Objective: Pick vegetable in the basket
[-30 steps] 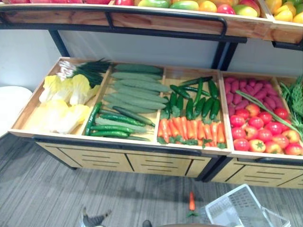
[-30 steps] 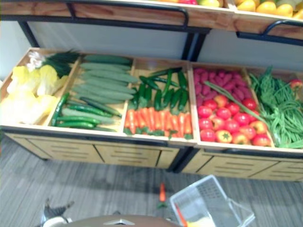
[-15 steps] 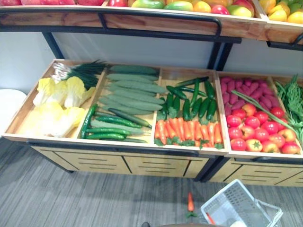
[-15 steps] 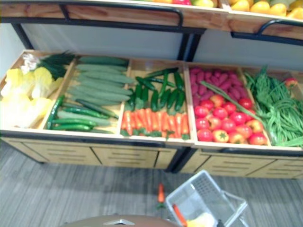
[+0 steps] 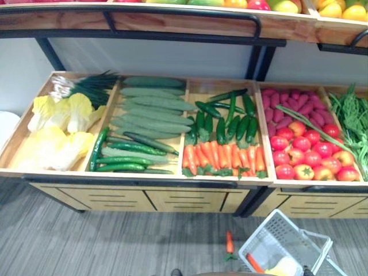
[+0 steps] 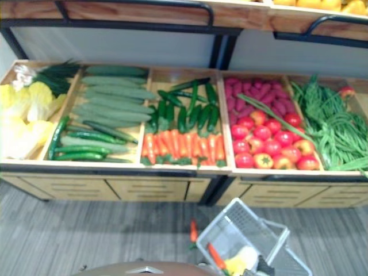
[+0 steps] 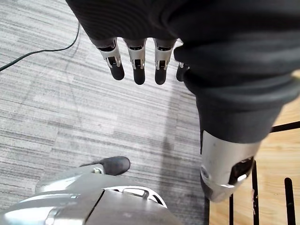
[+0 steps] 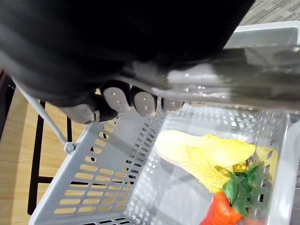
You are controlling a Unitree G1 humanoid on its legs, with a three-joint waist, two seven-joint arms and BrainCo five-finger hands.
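Note:
A grey plastic basket (image 5: 286, 248) hangs low over the floor in front of the vegetable stand. In it lie a yellow cabbage leaf (image 8: 206, 157) and a carrot (image 8: 222, 211) with green leaves. My right hand (image 8: 136, 101) is shut on the basket's metal handle (image 8: 211, 89), fingers curled round the bar. My left hand (image 7: 139, 70) hangs over the grey floor with straight fingers, holding nothing. The stand's bins hold yellow cabbages (image 5: 57, 129), long cucumbers (image 5: 146, 112), carrots (image 5: 224, 158) and tomatoes (image 5: 305, 152).
One loose carrot (image 5: 229, 242) lies on the floor left of the basket. Green beans (image 6: 333, 129) fill the far right bin and purple roots (image 5: 293, 103) lie behind the tomatoes. A fruit shelf (image 5: 172, 17) with a black rail overhangs the bins.
The camera has shifted, so the whole stand sits further left in the picture. More of the basket shows now, with the carrot and cabbage leaf inside it.

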